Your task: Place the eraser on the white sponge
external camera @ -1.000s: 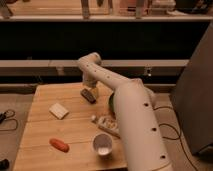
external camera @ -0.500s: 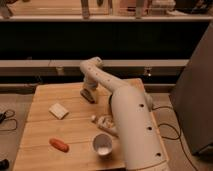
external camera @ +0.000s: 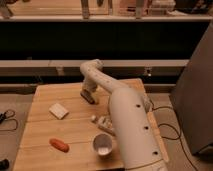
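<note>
hand [external camera: 88, 93] low over eraser [external camera: 91, 99], perhaps touching it; whether it grips, cannot tell.

Pincer [external camera: 88, 93] at eraser [external camera: 90, 99], rear-centre of tabletop [external camera: 50, 95]; white sponge [external camera: 58, 110] lies apart, left and nearer; cup [external camera: 102, 144] at front.

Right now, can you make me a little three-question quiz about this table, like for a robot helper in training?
1. True or false: the small dark grey-brown eraser block already lies on the flat cream-white sponge pad.
2. Where is the gripper? A) over the white cup B) at the eraser, on the table's far side C) over the orange-red oblong thing
3. Fill in: in the picture, the sponge lies to the ___ of the eraser.
Key: 1 false; 2 B; 3 left.
</note>
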